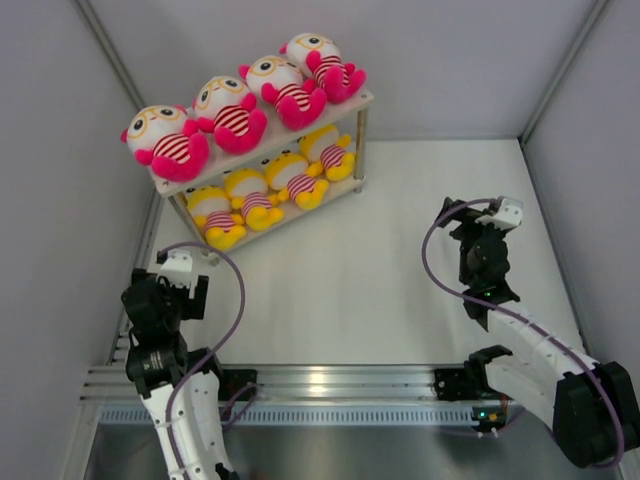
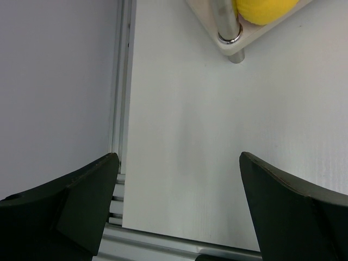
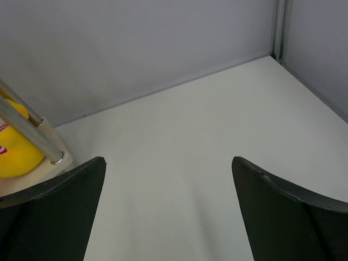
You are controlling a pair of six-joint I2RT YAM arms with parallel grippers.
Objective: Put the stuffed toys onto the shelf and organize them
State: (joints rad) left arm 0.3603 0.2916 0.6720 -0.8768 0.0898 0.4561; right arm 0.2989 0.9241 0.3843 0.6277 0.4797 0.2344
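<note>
— Left end effector (image 2: 178, 160): how do its fingers stand?

— Spread wide, with nothing between them, only bare bench (image 2: 185, 136) underneath. It hangs near the left front corner of the shelf (image 1: 362, 100). Its wrist view catches a metal post (image 2: 225, 19) of that corner and a bit of yellow plush beside it.

— And the right end effector (image 3: 167, 162)?

— Spread wide as well, and empty. It is over open bench, well apart from the shelf and off to its right. The shelf's corner shows at the left edge of its wrist view.

— Where are the stuffed toys?

— All eight are on the shelf. Four pink toys (image 1: 228, 112) lie in a row on the top board. Four yellow toys (image 1: 292, 178) lie in a row on the lower board. Neighbours touch, and the striped bellies face up and outward.

— And the shelf itself?

— At the far left of the bench, set at an angle, its left end close to the grey side wall (image 1: 60, 200).
</note>
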